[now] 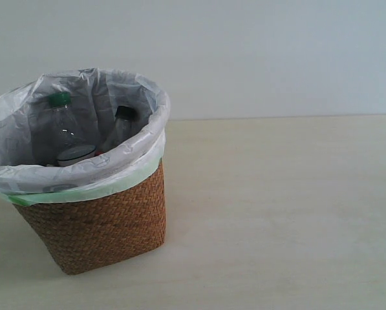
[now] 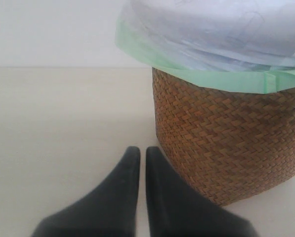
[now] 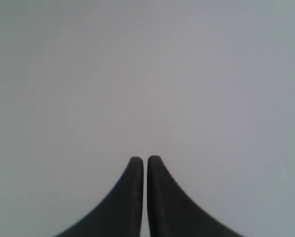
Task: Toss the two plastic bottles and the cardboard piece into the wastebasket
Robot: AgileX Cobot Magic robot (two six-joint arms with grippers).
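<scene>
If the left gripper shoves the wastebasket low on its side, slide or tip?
Probably slides: the wicker wastebasket with two clear bottles looks light, and the table smooth. Its base is narrower than its rim, so a high push might tip it.

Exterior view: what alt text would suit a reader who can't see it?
A brown woven wicker basket, lined with a translucent white plastic bag, stands left on a pale table. Inside are a clear green-capped plastic bottle and a clear black-capped plastic bottle.

The left claw (image 2: 143, 154) has its two dark fingers pressed nearly together, empty, well above the pale table (image 2: 63, 128), just beside the wicker wastebasket (image 2: 226, 143) with its green-edged bag liner (image 2: 211, 34).
</scene>
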